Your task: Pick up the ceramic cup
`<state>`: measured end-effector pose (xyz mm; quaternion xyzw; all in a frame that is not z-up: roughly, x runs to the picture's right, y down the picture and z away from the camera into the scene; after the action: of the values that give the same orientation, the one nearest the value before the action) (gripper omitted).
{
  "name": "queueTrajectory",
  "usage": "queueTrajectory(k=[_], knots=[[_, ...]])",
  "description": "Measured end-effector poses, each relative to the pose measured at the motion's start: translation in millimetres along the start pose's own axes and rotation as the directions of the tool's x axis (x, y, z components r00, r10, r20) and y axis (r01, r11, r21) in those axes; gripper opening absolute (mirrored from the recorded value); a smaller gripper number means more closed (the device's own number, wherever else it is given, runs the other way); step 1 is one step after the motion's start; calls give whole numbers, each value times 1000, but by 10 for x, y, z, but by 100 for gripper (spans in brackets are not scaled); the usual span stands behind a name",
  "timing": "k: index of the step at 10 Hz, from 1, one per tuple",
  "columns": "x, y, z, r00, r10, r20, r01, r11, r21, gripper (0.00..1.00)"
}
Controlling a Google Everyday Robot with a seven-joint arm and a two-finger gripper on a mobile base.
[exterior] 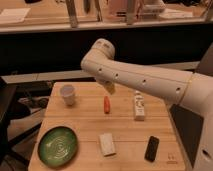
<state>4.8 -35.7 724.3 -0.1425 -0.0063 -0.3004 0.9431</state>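
Observation:
The ceramic cup [68, 94] is small, pale grey-white and has no handle. It stands upright near the back left of the wooden table [125, 131]. My white arm reaches in from the right, bends above the table's back edge, and the gripper [110, 89] hangs down from that bend. The gripper is to the right of the cup, apart from it, and high above a small red-orange object [106, 104]. It holds nothing that I can see.
A green plate [58, 146] sits at the front left. A white block [106, 143] and a black phone-like object [152, 148] lie near the front edge. A white bottle [139, 105] lies at the right. A dark counter runs behind the table.

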Motion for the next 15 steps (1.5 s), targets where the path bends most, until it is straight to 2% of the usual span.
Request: queueTrajectory(k=[7,12,14,15], knots=[[-183,-342,40,997,-83,11,82,995,48,80],[-430,-632,70,986,-162,26,159,983,91,80],[-427,-660,99,983,-181,30,177,979,100,80],[-499,-724,110,979,-198,38,193,975,109,80]])
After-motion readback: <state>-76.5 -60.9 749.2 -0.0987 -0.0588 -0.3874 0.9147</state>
